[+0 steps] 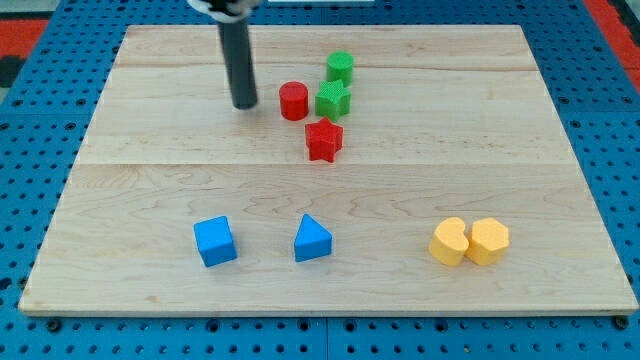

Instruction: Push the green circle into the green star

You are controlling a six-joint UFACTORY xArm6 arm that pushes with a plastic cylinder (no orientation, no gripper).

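Note:
The green circle (340, 67) sits near the view's top centre of the wooden board (150, 150). The green star (332, 99) lies just below it, and the two look to be touching or nearly so. A red circle (293, 101) stands right beside the green star on its left. A red star (324, 139) lies below the green star. My tip (244, 104) is at the end of the dark rod, left of the red circle with a gap between them, well left of both green blocks.
A blue cube (215, 241) and a blue triangle (312, 239) lie near the view's bottom, left of centre. Two yellow blocks (449, 241) (488, 241) sit side by side at the bottom right. A blue pegboard (40, 100) surrounds the board.

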